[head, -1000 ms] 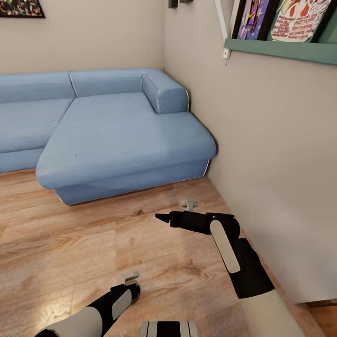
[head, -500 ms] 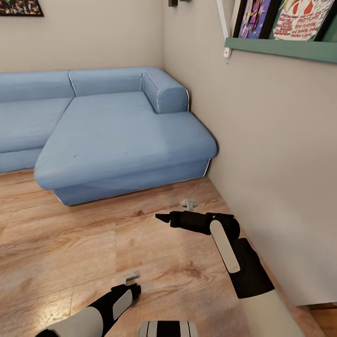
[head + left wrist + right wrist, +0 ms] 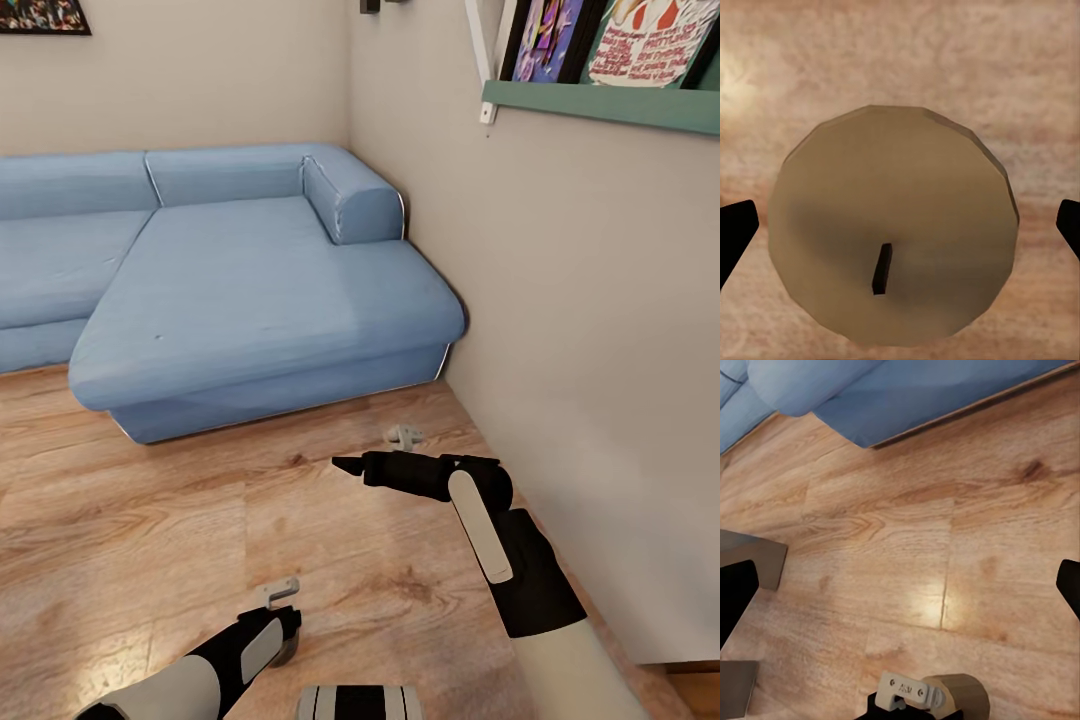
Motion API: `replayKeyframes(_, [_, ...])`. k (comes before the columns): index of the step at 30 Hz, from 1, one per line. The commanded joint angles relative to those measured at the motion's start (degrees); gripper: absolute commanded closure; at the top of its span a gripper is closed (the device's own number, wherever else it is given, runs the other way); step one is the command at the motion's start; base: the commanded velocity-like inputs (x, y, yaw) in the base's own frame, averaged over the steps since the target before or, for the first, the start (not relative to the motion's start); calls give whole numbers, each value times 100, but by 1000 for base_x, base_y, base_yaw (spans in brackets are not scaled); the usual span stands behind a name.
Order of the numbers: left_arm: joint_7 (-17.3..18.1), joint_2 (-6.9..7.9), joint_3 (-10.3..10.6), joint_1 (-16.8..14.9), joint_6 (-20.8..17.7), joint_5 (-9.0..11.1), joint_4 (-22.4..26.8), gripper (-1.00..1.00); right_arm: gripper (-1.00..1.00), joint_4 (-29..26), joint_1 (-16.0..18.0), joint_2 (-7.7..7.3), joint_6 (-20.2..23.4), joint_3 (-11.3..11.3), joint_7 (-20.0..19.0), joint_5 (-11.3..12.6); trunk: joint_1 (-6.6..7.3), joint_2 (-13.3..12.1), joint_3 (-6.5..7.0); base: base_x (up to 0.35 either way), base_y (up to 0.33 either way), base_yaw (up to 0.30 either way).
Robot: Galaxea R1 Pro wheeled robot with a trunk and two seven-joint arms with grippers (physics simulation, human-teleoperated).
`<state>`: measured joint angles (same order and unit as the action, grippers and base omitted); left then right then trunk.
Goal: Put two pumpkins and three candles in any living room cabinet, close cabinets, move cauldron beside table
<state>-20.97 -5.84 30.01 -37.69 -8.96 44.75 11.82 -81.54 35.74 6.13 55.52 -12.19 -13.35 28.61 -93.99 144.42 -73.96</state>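
The whole head view has drifted slightly, the blue sofa (image 3: 250, 290) sitting a touch further left than a second ago, while both arms keep their pose. The right arm bends across the wooden floor (image 3: 130, 520), its right gripper (image 3: 345, 465) pointing left; it is spread open. The left gripper (image 3: 280, 592) points straight down, fingers (image 3: 735, 232) spread, directly over an upright candle (image 3: 892, 236) standing between them on the floor.
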Motion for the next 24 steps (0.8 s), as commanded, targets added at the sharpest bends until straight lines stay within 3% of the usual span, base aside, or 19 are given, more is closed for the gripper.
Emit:
replayKeyframes(1, [-41, 7, 47, -2, -27, 33, 13, -100, -100, -2, 3, 3, 21, 7, -55, -57, 1, 2, -4, 8, 0, 0])
replayKeyframes(24, [-47, 31, 40, -2, -27, 22, 13, -100, -100, -2, 3, 3, 21, 7, -54, -59, 1, 2, -4, 2, 0, 0])
